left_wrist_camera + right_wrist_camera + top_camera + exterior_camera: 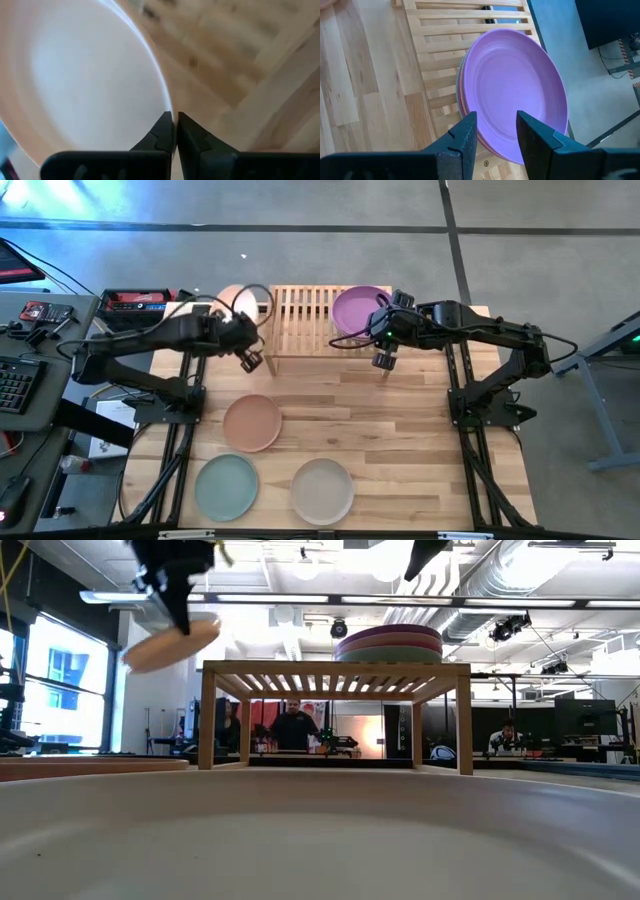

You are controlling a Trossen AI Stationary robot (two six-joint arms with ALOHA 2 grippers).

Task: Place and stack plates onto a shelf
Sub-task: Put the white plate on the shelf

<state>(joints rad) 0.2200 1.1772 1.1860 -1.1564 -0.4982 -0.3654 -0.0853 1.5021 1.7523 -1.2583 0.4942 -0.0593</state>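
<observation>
Plates: the left gripper (250,361) is closed on the rim of a peach plate (240,300), held tilted in the air beside the shelf (300,315). The right gripper (496,137) is open, empty, above the purple plate (520,90) topping the shelf's stack.

Two dark arms work over the table, each with one gripper: the left gripper (250,361) and the right gripper (383,361). One wooden shelf (300,315) stands there. I count three plates lying loose on the tabletop: tan (252,423), sage green (226,486) and beige (322,490); one peach plate (240,300) is held up, and a purple plate (357,310) tops one stack.
</observation>
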